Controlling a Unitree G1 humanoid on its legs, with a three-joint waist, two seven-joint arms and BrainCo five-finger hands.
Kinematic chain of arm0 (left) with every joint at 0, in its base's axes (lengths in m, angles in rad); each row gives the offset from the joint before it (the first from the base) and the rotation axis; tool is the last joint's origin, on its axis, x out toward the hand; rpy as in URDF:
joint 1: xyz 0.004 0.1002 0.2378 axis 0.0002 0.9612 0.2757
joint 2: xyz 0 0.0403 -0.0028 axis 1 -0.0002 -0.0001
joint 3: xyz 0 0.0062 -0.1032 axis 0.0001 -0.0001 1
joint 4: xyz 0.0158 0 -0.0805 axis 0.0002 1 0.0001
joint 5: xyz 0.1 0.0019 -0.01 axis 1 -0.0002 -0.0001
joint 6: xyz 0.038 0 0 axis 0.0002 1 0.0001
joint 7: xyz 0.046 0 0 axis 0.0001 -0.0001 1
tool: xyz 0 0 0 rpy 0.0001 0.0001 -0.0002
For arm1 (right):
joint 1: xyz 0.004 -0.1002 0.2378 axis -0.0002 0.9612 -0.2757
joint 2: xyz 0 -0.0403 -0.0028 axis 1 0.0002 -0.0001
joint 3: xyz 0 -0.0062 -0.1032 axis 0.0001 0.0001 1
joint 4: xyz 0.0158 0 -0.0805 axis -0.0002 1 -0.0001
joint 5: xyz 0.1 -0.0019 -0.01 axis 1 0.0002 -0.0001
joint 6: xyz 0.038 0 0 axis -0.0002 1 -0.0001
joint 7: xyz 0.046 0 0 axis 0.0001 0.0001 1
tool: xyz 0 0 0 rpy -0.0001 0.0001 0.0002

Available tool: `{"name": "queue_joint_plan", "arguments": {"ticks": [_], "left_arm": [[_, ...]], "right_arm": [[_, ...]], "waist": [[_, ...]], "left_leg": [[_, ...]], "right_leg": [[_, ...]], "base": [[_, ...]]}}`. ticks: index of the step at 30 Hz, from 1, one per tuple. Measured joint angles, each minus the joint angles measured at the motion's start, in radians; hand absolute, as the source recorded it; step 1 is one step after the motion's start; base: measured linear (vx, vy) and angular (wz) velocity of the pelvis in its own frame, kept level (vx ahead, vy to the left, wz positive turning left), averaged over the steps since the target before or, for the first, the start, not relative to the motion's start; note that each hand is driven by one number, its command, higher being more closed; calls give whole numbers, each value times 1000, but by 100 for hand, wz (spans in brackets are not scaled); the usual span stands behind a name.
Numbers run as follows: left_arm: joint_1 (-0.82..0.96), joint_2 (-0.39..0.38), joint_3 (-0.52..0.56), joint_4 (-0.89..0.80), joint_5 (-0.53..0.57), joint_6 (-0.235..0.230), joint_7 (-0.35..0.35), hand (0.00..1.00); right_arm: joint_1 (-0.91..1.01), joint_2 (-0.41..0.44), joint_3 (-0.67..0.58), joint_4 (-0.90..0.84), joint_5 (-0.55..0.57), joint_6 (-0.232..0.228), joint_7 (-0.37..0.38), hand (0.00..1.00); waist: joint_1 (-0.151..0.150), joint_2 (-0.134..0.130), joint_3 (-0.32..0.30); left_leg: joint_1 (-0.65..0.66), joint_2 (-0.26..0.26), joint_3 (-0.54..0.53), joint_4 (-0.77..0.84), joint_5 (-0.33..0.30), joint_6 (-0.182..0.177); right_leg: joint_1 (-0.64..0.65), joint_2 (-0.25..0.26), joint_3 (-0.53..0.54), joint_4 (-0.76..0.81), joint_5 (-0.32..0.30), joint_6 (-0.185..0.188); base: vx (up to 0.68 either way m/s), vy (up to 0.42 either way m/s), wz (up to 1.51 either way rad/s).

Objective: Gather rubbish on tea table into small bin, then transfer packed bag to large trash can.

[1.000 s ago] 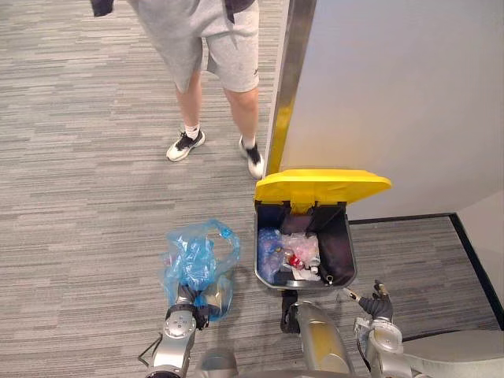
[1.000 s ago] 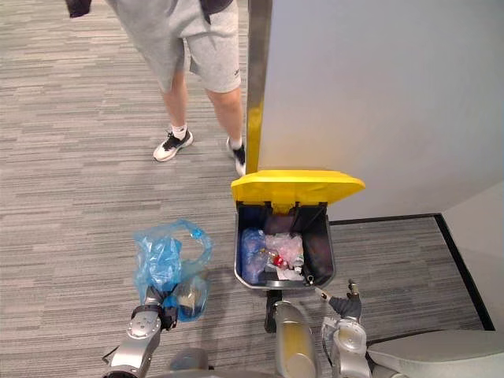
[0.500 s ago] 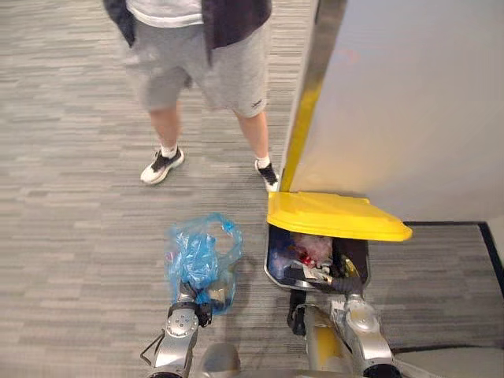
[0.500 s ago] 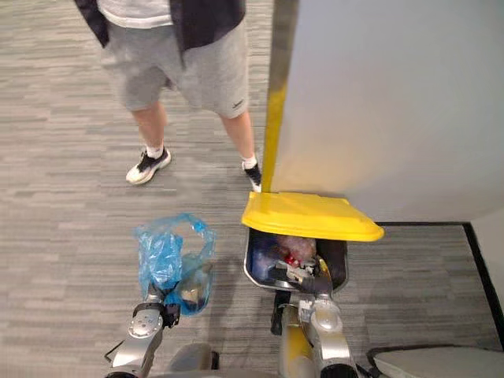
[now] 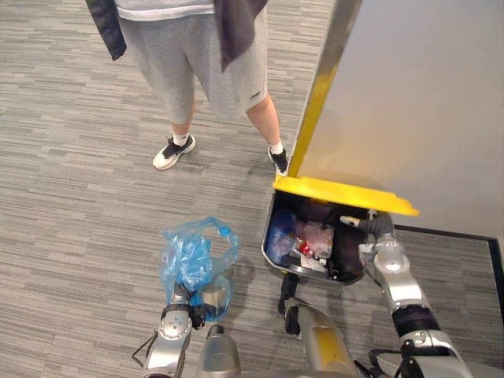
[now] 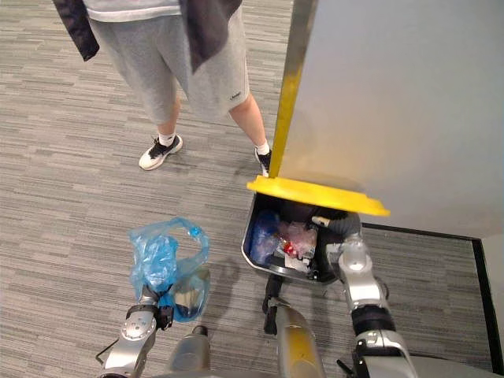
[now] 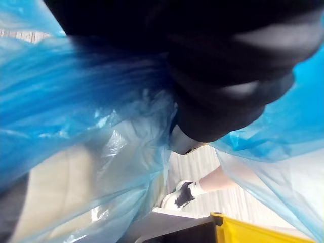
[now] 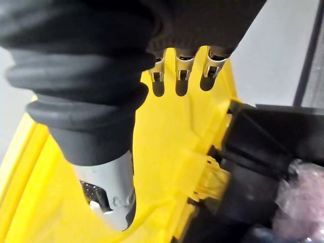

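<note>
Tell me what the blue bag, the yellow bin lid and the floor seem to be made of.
The bag looks like thin glossy plastic film, see-through and crinkled. The lid: rigid moulded plastic, smooth, ribbed underneath. The floor: probably carpet, matte grey with fine stripes.

Translucent blue bag [image 5: 193,260]; dark bin [image 5: 347,250] with yellow lid [image 5: 339,194]; grey striped carpet [image 5: 79,157].

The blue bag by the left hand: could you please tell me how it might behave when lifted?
The blue bag looks thin and crumpled, so it would probably sag floppily from the left hand. A few items show through low down, so it seems light but bottom-heavy and may swing. The thin film could snag on the bin rim.
</note>
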Motion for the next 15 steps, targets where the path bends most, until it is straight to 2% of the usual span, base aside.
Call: {"name": "queue_joint_plan", "arguments": {"ticks": [4, 7, 9, 15], "left_arm": [[-3, 2, -24, -17, -9, -9, -1, 100], [-3, 8, -38, -65, -20, -20, -1, 100], [-5, 15, -46, -84, -40, -23, -1, 100], [-73, 28, -123, -172, -62, -37, -2, 100]], "right_arm": [[-32, -20, 1, 16, 13, 0, 0, 0], [-47, -32, 1, 47, 21, 0, 0, 0], [-60, -34, 2, 53, 36, 0, 0, 0], [-103, -45, 2, 86, 42, 1, -1, 0]], "waist": [[-6, -1, 0], [-22, -4, 0], [-24, -7, 1], [-31, -17, 6]], "left_leg": [[-6, 6, 1, 9, 1, -2], [-12, 9, 2, 10, 1, -3], [-14, 7, 5, 13, 3, -7], [-29, -4, 5, 34, 5, -11]], "right_leg": [[2, 18, 12, -21, 6, 7], [3, 23, 18, -30, 8, 5], [8, 24, 24, -48, 39, -3], [21, 20, 25, -75, 60, -14]], "base": [[-24, -27, -10], [5, -6, 3], [14, 16, -1], [46, 42, 3]]}}
